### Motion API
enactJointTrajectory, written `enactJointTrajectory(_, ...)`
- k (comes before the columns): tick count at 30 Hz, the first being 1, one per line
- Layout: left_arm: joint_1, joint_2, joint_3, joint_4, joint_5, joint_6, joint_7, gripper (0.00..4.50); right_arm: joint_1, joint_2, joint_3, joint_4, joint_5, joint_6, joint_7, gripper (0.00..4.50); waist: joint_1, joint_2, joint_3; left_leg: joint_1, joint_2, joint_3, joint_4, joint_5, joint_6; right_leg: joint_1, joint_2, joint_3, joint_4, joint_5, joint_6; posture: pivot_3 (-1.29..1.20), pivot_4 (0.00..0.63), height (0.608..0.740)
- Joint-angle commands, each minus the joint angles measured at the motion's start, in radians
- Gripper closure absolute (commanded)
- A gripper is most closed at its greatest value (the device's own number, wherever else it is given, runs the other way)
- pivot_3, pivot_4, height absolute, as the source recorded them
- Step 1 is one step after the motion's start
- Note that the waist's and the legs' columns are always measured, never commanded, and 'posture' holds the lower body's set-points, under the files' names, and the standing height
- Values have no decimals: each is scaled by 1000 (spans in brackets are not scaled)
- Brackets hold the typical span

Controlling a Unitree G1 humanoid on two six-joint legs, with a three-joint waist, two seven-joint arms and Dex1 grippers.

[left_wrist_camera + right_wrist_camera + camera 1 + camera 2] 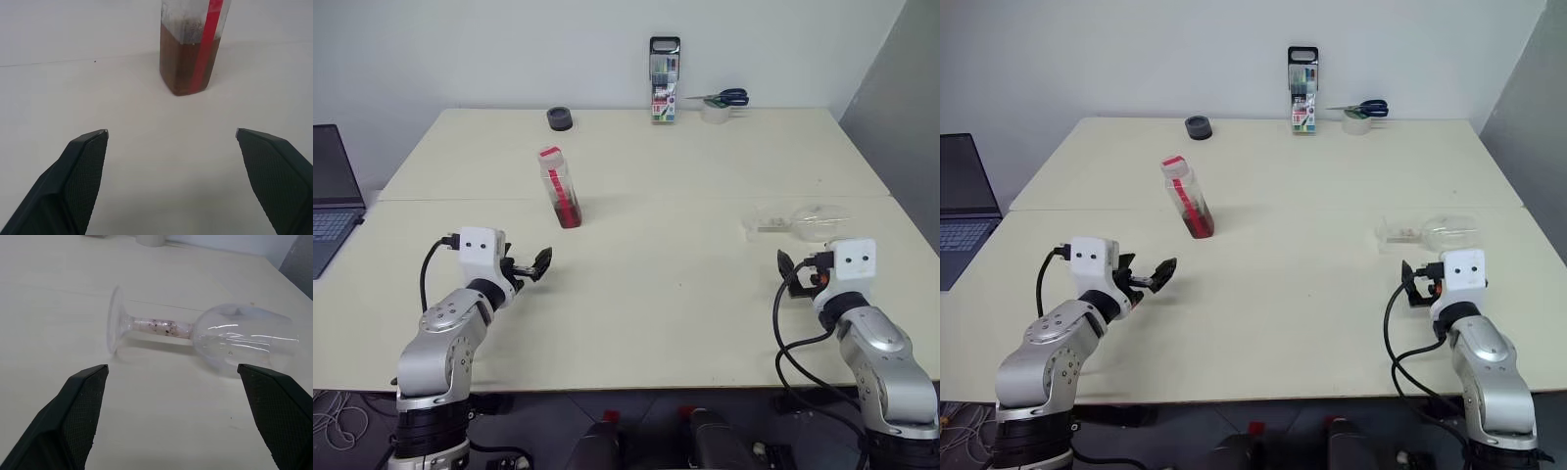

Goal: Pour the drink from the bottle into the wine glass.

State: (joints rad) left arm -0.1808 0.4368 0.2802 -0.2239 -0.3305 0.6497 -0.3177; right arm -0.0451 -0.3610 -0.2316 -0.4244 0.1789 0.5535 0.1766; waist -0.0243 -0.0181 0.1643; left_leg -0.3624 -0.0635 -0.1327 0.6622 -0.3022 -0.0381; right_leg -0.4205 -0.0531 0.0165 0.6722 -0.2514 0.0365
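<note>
The bottle (pixel 560 188) stands upright on the left half of the table, whitish cap on and a red strip down its side. The reddish-brown drink (pixel 182 66) fills its lower part. My left gripper (pixel 536 264) is open, low over the table, a short way in front of the bottle and pointing at it; the bottle stands beyond the fingertips (pixel 100 139). The wine glass (pixel 210 333) lies on its side on the right half, foot toward the table's middle. My right gripper (pixel 793 266) is open just in front of it, apart from it.
At the back edge stand a black-framed marker pack (pixel 664 80), a tape roll (pixel 715 114) with blue-handled scissors (pixel 726 97) on it, and a dark roll (pixel 560 118). A laptop (pixel 331 196) sits off the table's left side. A seam (pixel 656 199) crosses the tabletop.
</note>
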Motion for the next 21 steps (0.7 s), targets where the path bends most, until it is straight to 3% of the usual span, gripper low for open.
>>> enactJointTrajectory(1, -2, 11, 1, -21, -4, -12, -10, 45, -2, -6, -19, -24, 1, -20, 4, 0, 0, 0, 0, 0, 0, 0, 0, 0, 0, 0, 0, 0, 0, 0, 0, 0, 150, 740)
enactJointTrajectory(21, 0, 14, 0, -20, 4, -37, -29, 45, -8, -10, -6, -26, 1, -18, 10, 0, 0, 0, 0, 0, 0, 0, 0, 0, 0, 0, 0, 0, 0, 0, 0, 0, 150, 740)
